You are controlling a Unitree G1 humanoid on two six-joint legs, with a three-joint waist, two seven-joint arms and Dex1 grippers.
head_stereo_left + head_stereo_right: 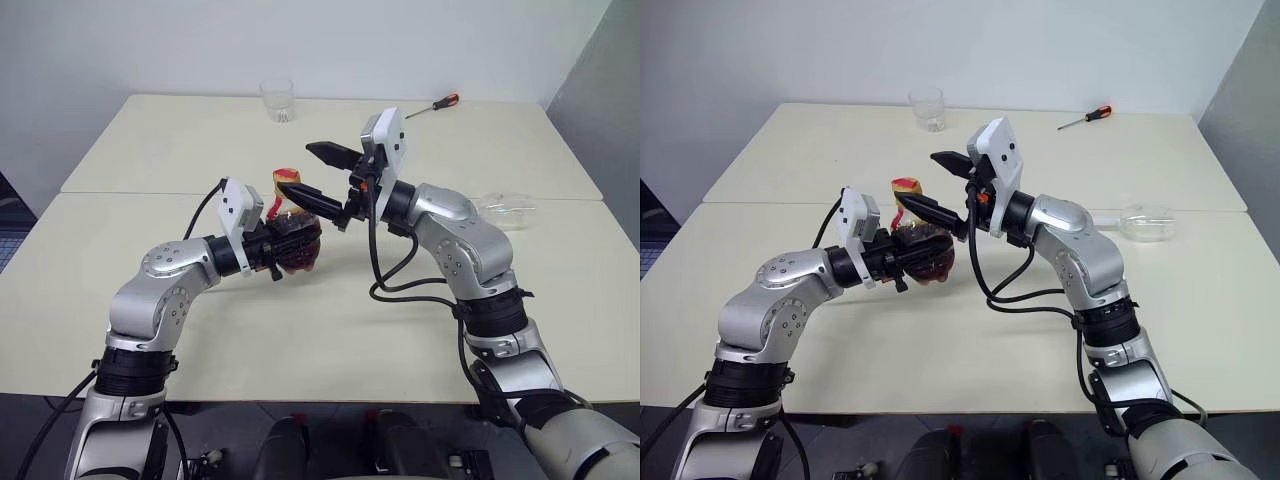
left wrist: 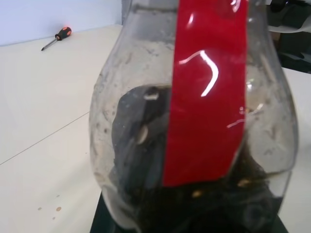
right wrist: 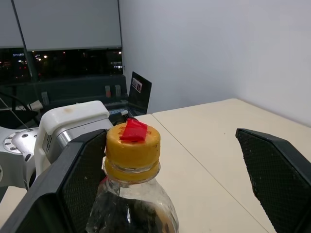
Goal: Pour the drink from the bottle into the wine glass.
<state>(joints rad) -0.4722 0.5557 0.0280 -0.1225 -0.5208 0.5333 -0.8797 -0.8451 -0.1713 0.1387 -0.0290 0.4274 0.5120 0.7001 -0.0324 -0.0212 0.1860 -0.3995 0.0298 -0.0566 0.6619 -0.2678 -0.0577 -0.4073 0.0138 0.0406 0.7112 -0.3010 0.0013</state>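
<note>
Worktop [image 1: 330, 340]: two pale cream tables pushed together, with a seam running across between them, set against a white wall.
Left claw [image 1: 285, 248]: held above the middle of the worktop, pointing toward the robot's right, its black fingers clamped together on the rounded body of the bottle.
Right claw [image 1: 318, 176]: reaches in from the robot's right, pointing toward its left, with its two black fingers spread wide apart. It sits at the top of the bottle; one finger [image 3: 80, 182] lies close beside the cap and the other finger [image 3: 277, 170] stands well clear of it. The fingers do not grip the cap.
Bottle [image 1: 293, 240]: small, squat and clear, lifted off the worktop in the left claw, roughly upright, with a red label strip [image 2: 206, 92] running down its side.
Drink [image 1: 300, 255]: dark brown-red liquid pooled in the lower part of the bottle.
Cap [image 3: 132, 144]: yellow, on the bottle's neck, with a small red patch on top; it lies between the right claw's open fingers, nearer one of them.
Wine glass [image 1: 508, 211]: clear, lying on its side on the worktop to the robot's right, well apart from both claws.
Tumbler [image 1: 278, 100]: short, clear, upright near the far edge.
Screwdriver [image 1: 433, 105]: orange and black handle, lying flat at the far right.
</note>
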